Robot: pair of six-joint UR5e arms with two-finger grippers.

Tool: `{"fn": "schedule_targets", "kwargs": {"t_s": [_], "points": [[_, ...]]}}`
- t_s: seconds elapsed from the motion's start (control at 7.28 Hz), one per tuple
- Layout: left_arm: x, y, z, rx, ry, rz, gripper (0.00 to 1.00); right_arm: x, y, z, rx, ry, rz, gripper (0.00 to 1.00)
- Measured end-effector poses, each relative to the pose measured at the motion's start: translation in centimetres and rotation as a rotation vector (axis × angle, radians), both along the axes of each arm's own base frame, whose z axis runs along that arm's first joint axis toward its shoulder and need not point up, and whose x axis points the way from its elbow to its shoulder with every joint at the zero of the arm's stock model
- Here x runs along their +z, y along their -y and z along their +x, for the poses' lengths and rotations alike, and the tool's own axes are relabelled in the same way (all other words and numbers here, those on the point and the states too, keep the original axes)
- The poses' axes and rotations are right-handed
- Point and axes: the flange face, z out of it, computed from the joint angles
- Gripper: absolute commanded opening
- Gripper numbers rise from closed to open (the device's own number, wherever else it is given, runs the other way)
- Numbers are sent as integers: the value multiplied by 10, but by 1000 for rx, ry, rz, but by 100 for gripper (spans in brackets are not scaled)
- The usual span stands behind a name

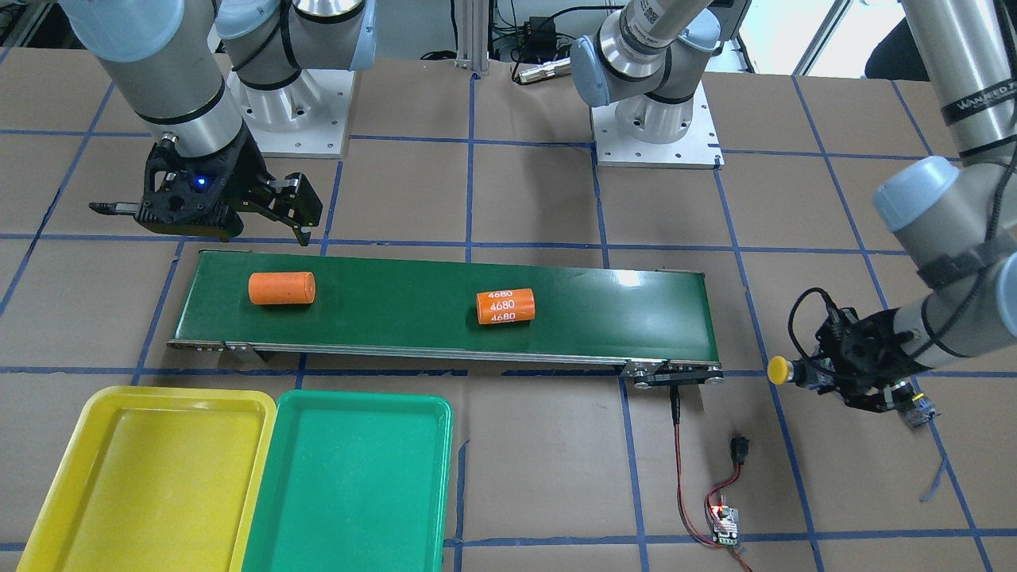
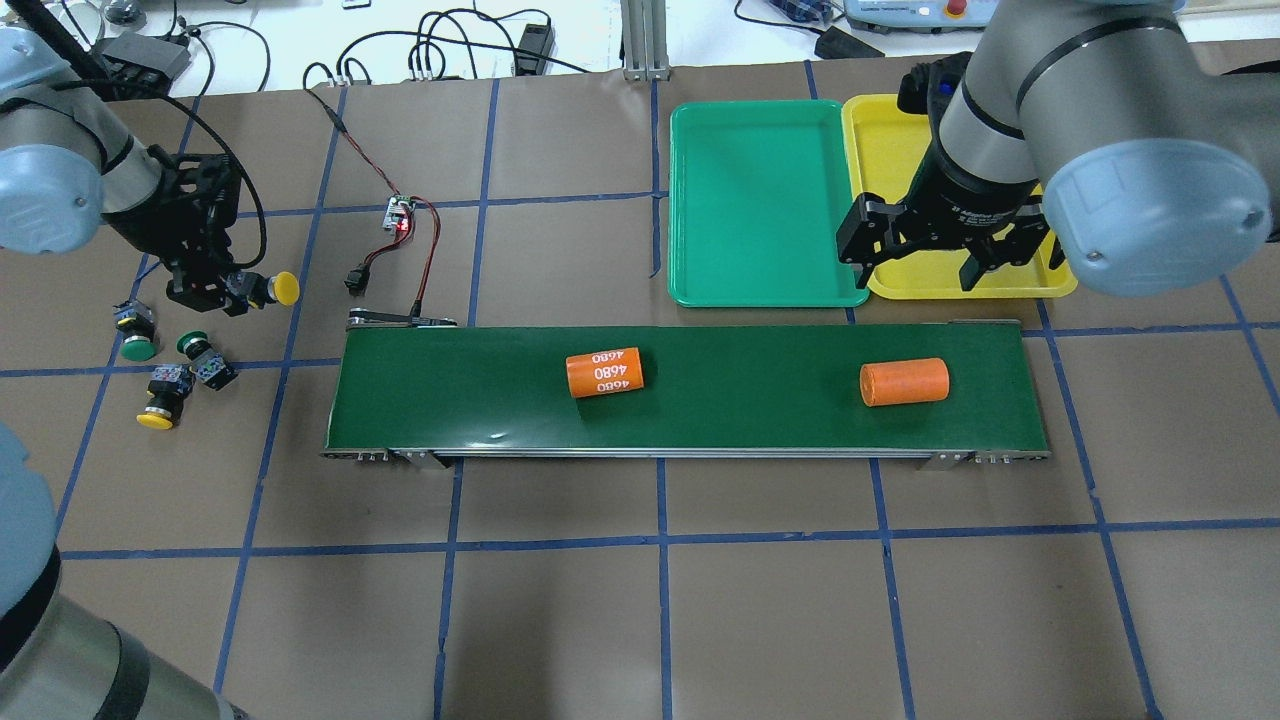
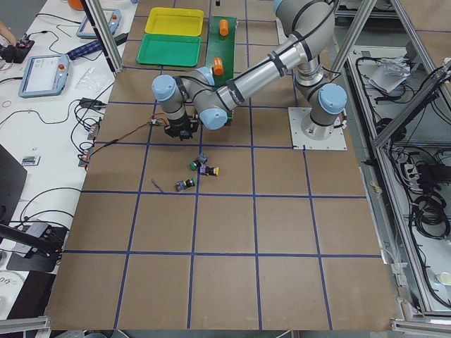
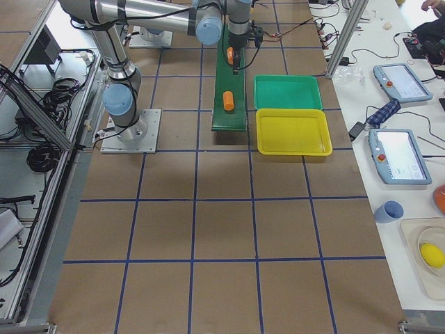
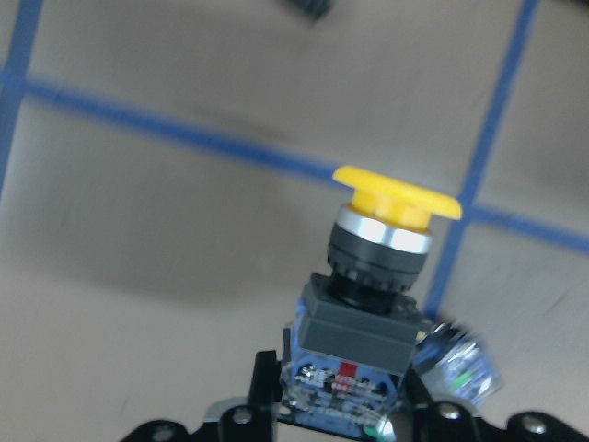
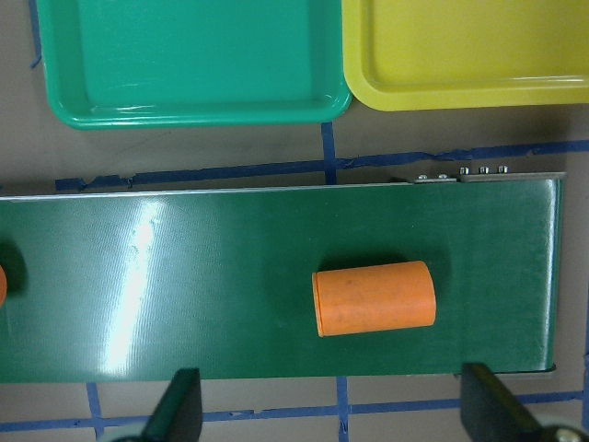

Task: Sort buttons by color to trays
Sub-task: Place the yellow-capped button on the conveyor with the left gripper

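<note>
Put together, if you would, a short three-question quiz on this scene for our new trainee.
1. True or false: the left gripper has its jaws shut on a yellow-capped button.
2. Multiple choice: how many loose buttons lie on the table? A) one B) three C) five
3. Short answer: what lies on the conveyor belt?

Key
1. True.
2. B: two green-capped and one yellow-capped.
3. Two orange cylinders, one marked 4680.
</note>
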Motion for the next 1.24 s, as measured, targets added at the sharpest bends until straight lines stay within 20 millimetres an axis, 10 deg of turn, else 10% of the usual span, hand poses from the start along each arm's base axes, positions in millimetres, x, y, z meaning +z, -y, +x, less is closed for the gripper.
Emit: {"fn": "schedule_targets", "kwargs": {"t_s": [0.55, 0.69, 1.24], "points": [[-9, -75, -116, -64, -8, -67, 9, 0, 0, 0, 0, 1, 1, 100], [-11, -86, -132, -71, -7, -68, 95, 0, 0, 0, 0, 0, 0, 100], [-1, -96, -129, -30, 1, -92, 100, -3, 4, -2, -41, 0, 2, 100]]}}
